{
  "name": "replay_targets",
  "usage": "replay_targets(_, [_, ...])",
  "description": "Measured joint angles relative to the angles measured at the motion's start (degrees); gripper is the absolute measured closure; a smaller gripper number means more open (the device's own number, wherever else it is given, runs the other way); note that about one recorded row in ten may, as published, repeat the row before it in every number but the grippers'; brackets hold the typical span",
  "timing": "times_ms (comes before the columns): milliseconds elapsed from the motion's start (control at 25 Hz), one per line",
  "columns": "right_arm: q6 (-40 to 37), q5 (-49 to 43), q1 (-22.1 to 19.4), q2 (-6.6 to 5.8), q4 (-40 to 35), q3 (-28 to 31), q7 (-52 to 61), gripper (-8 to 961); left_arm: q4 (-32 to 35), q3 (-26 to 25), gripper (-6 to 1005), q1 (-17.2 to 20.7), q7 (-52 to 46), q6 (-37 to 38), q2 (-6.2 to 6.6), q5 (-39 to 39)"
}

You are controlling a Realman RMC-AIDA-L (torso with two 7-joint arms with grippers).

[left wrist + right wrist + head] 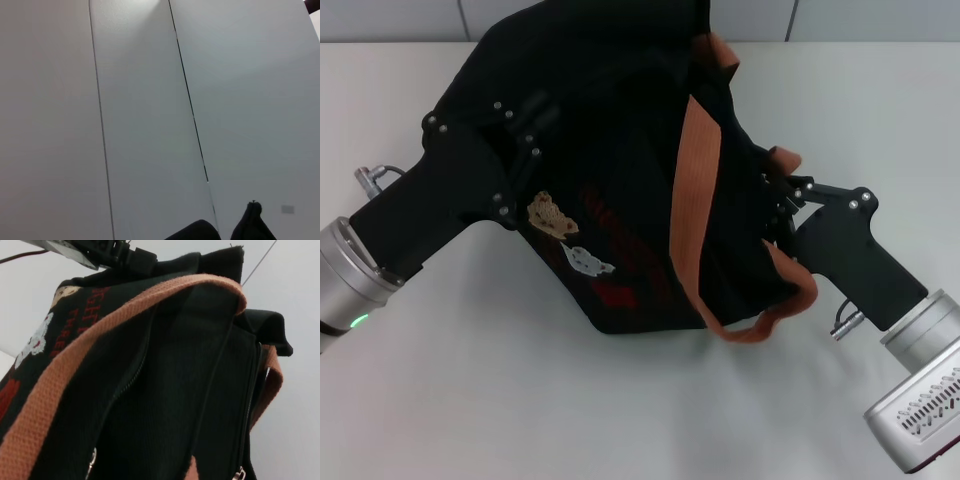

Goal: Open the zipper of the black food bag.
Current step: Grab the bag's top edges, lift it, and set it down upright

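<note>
Black fabric forms the food bag [620, 180], which sits tilted at the middle of the white table [520, 400], its far end reaching the table's far edge. The zipper [131, 381] runs as a thin toothed track along the bag's upper panel, between the two orange-brown handles [695, 190]; a small silvery pull [91, 460] hangs near the close end in the right wrist view. Bear patches [552, 218] and red lettering mark the bag's left face. The left gripper [515, 150] presses against the bag's left upper edge; whether its fingers are spread or closed cannot be told. The right gripper [782, 205] meets the bag's right edge beside a handle loop, fingers hidden in the fabric, state likewise undetermined. Bare tabletop extends in front of the bag and to both sides.
</note>
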Motion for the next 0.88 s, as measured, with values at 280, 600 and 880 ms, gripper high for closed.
replay_targets(280, [0.2, 0.0, 0.1, 0.0, -0.8, 0.1, 0.1, 953, -0.3, 0.0, 914, 0.3, 0.0, -0.2, 0.04, -1.8])
replay_targets(600, [0.4, -0.1, 0.1, -0.01, -1.5, -0.4, 0.3, 952, -0.4, 0.0, 914, 1.0, 0.4, -0.5, 0.02, -4.1])
replay_targets(880, [0.4, -0.1, 0.0, -0.01, -1.9, -0.5, 0.3, 952, -1.0, -0.1, 914, 1.5, 0.4, -0.7, 0.04, -5.7])
